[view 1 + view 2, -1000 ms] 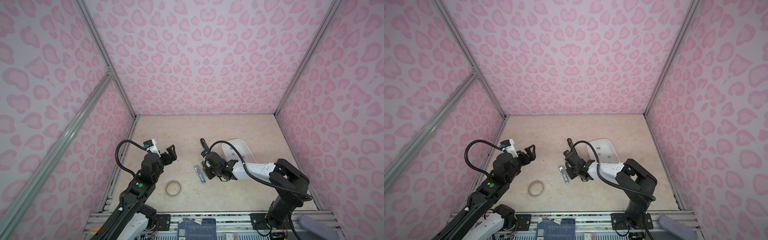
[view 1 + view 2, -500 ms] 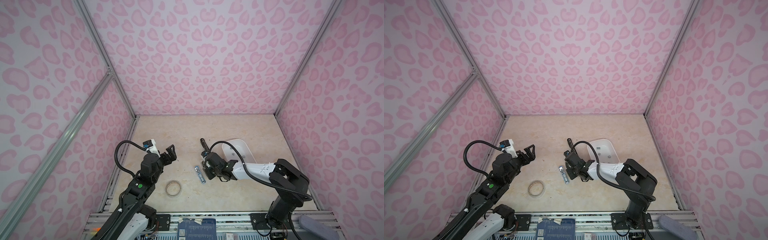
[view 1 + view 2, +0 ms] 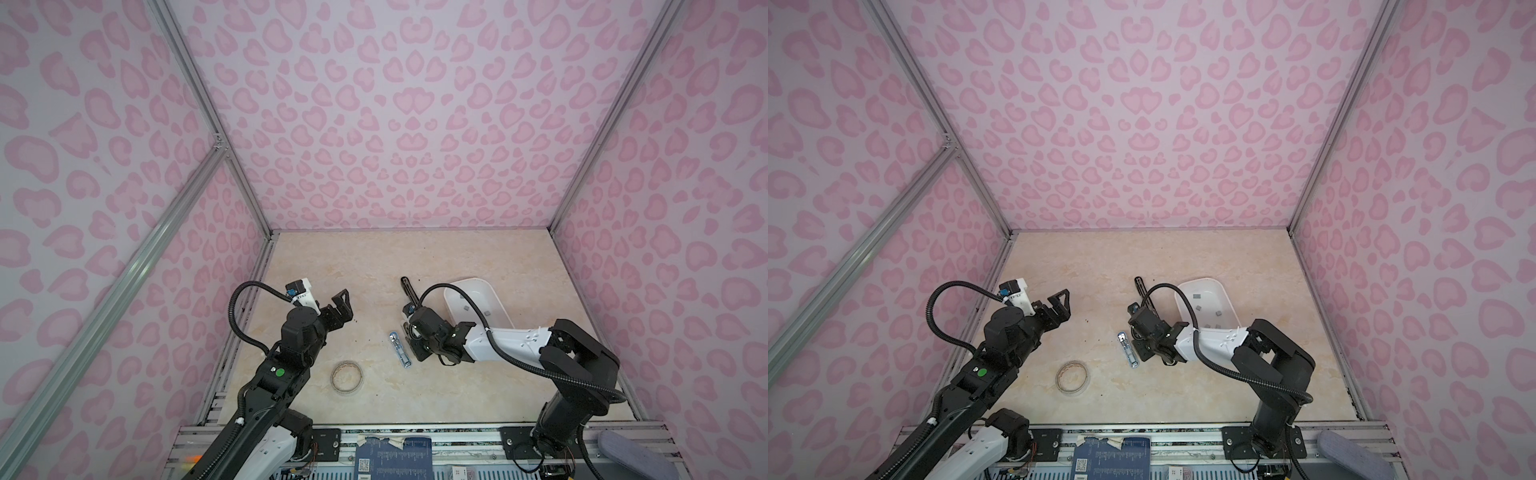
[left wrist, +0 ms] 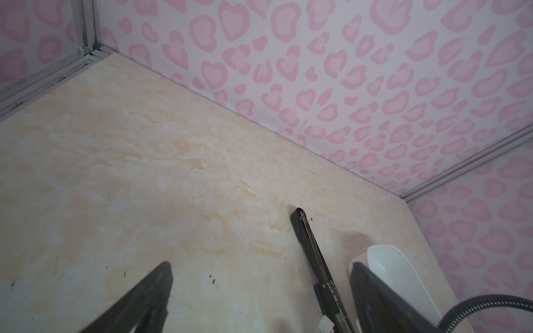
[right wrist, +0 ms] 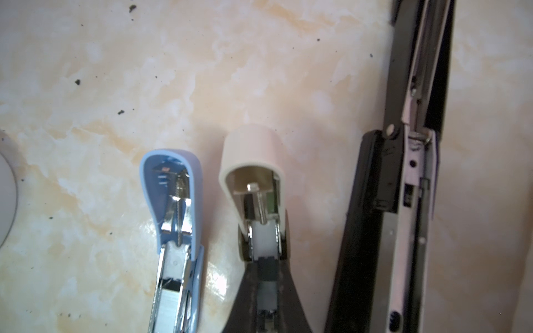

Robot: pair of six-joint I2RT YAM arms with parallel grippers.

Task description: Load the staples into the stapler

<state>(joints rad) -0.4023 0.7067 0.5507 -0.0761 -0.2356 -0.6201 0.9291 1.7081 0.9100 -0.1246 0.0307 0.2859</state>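
Observation:
Three staplers lie open side by side in the right wrist view: a blue stapler [image 5: 176, 219], a cream stapler [image 5: 253, 161] and a long black stapler [image 5: 403, 173]. My right gripper [image 5: 266, 265] sits low over the cream stapler's channel, shut on a small grey strip of staples [image 5: 266, 291]. In both top views it [image 3: 411, 347] hides most of the cream stapler, beside the blue stapler [image 3: 399, 349]. More staples [image 3: 1199, 308] lie in the white tray [image 3: 498, 309]. My left gripper [image 3: 338, 307] hovers open and empty over bare table, well left of the staplers.
A clear tape roll [image 3: 347, 376] lies near the front, between the two arms. The black stapler [image 4: 310, 248] reaches toward the back beside the white tray [image 4: 403, 268]. Pink patterned walls close in the table on three sides.

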